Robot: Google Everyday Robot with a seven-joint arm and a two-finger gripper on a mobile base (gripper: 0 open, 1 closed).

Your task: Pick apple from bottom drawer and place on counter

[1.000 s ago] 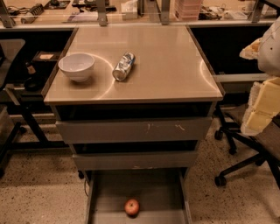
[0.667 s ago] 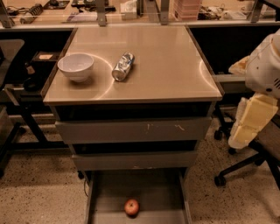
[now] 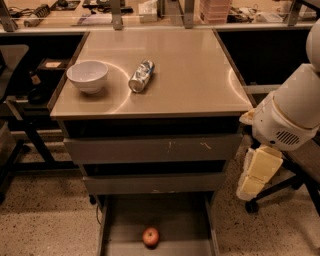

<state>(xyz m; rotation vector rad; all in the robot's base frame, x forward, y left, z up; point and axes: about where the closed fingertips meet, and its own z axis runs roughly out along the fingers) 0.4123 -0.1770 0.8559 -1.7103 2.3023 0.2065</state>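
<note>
Camera view: the small round red-orange apple (image 3: 150,236) lies at the near middle of the pulled-out grey metal bottom drawer (image 3: 177,220), open to a reach from above. The cream two-finger gripper (image 3: 255,179) hangs right of the cabinet, about level with the glossy beige counter (image 3: 190,75) and well apart from the apple. It is open.

Floor: speckled terrazzo floor (image 3: 40,220). Back: long light-wood desk (image 3: 65,21), cluttered, with metal posts (image 3: 116,15) standing on it. Right: black chair base (image 3: 275,191) on casters. Lighting warm.

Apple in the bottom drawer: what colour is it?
The apple is red-orange, camera view; gripper hangs at right.
</note>
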